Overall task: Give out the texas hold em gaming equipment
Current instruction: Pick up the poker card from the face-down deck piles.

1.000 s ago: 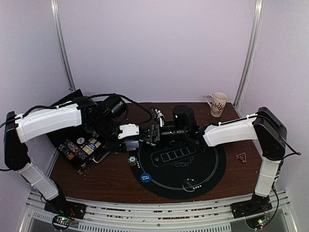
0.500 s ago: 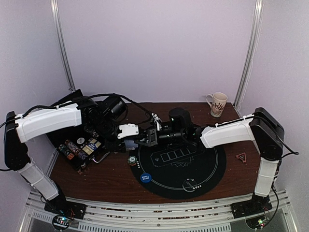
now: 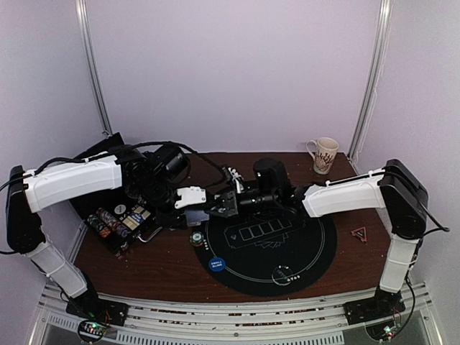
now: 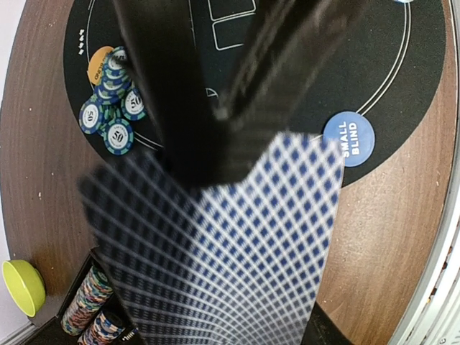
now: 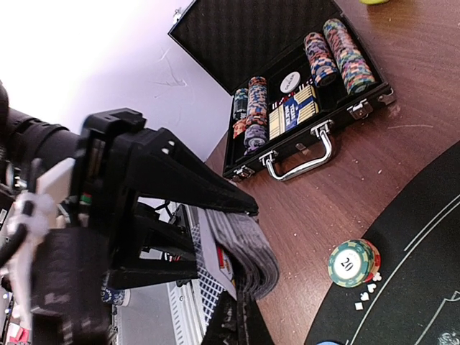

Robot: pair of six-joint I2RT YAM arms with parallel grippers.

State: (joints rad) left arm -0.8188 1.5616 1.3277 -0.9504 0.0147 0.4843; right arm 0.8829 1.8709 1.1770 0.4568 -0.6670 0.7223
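Observation:
My left gripper (image 3: 188,208) is shut on a deck of blue-checked playing cards (image 4: 230,251), held above the table's left-middle. In the right wrist view its black fingers (image 5: 187,180) clamp the fanned deck (image 5: 251,251). My right gripper (image 5: 241,325) meets it from the right (image 3: 218,206), its fingers pinched on the edge of one card at the side of the deck. A stack of teal striped chips (image 3: 195,238) lies at the left rim of the black mat (image 3: 309,248), over an orange button (image 4: 97,63). A blue "small blind" button (image 3: 216,264) lies on the mat's front left.
An open black case (image 3: 118,219) with rows of chips and card packs stands at the left (image 5: 302,93). A patterned mug (image 3: 325,154) is at the back right, a red triangle (image 3: 358,233) by the right edge, a green bowl (image 4: 21,287) beside the case.
My right gripper has shifted only slightly at the deck and closed on a card's edge. My left gripper has shifted only slightly, still holding the deck.

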